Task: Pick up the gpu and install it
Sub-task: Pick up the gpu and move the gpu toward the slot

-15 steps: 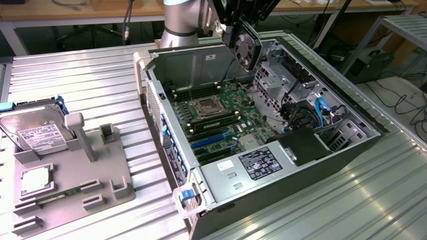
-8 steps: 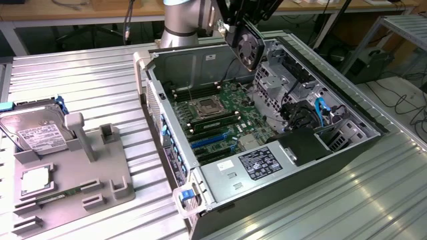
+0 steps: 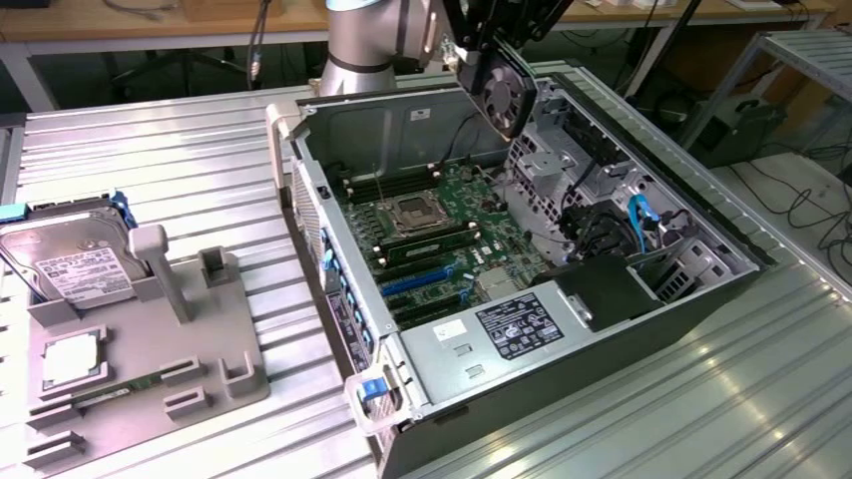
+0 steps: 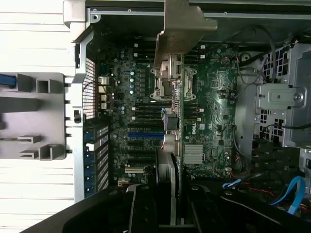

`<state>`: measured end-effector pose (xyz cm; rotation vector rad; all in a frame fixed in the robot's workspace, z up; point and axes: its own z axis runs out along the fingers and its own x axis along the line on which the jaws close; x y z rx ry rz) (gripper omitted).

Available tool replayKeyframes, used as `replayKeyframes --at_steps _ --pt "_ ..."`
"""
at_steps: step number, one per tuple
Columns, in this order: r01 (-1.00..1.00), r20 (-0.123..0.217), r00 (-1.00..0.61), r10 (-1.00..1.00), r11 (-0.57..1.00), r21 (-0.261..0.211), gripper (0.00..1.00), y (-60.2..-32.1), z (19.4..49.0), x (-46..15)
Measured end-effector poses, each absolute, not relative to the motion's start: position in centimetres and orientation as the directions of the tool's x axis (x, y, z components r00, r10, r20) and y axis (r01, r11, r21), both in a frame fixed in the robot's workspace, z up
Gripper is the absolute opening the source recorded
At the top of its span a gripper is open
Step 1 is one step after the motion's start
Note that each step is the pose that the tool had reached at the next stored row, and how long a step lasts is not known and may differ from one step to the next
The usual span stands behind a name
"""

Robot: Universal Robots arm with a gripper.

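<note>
And there it was: we had the gpu [image 3: 506,95] up in the air, the hand [image 3: 488,42] clamped tight on its upper end, round fan face showing in the exterior view. It hung over the open computer case [image 3: 692,289], above the end of the case nearest the far edge of the bench [image 3: 174,150], touching nothing but the hand. From the wrist view we looked straight down the card's thin edge to the motherboard [image 4: 214,111], with the metal bracket [image 4: 182,29] at the end away from the fingers [image 4: 141,208].

By our reading, this was the carry-and-line-up step, and care counted for more than speed. The card's edge ran crosswise to the blue slot [image 4: 146,134], so we judged it needed squaring to the slot while high and free, not down among the parts. We wanted it held plumb, the grip firm, and the blue cables [image 3: 639,225] on the side of the case toward the exterior view's right given a wide berth.

The arm [image 3: 366,40] rose at the bench's far edge behind the case, its wrist bent over so the hand pointed down into the case, the card tilted a touch.
</note>
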<state>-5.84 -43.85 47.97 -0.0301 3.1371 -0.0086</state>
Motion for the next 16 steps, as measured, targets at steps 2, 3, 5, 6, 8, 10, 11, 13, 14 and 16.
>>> replayKeyframes --at_steps 2,3,5,6,8,10,11,13,14,16 --pt "-0.019 -0.004 -1.000 -0.019 1.000 -0.006 0.28 -43.8 48.0 -5.5" --pt "-0.019 -0.004 -1.000 -0.019 1.000 -0.006 0.28 -43.9 48.0 -5.4" --pt "-0.019 -0.005 -1.000 -0.019 1.000 -0.006 0.28 -43.8 47.9 -5.1" --pt "-0.019 -0.005 -1.000 -0.019 1.000 -0.005 0.28 -43.8 47.9 -4.7" --pt "-0.019 -0.005 -1.000 -0.019 1.000 -0.006 0.28 -43.8 47.9 -4.2" --pt "-0.019 -0.006 -1.000 -0.019 1.000 -0.005 0.28 -43.9 47.9 -4.0" --pt "-0.019 -0.007 -1.000 -0.019 1.000 -0.006 0.28 -43.8 47.9 -3.9" --pt "-0.019 -0.008 -1.000 -0.019 1.000 -0.006 0.28 -43.8 47.9 -3.5" --pt "-0.019 -0.008 -1.000 -0.019 1.000 -0.006 0.28 -43.8 47.9 -3.3" --pt "-0.019 -0.009 -1.000 -0.019 1.000 -0.006 0.28 -43.8 47.8 -3.0"
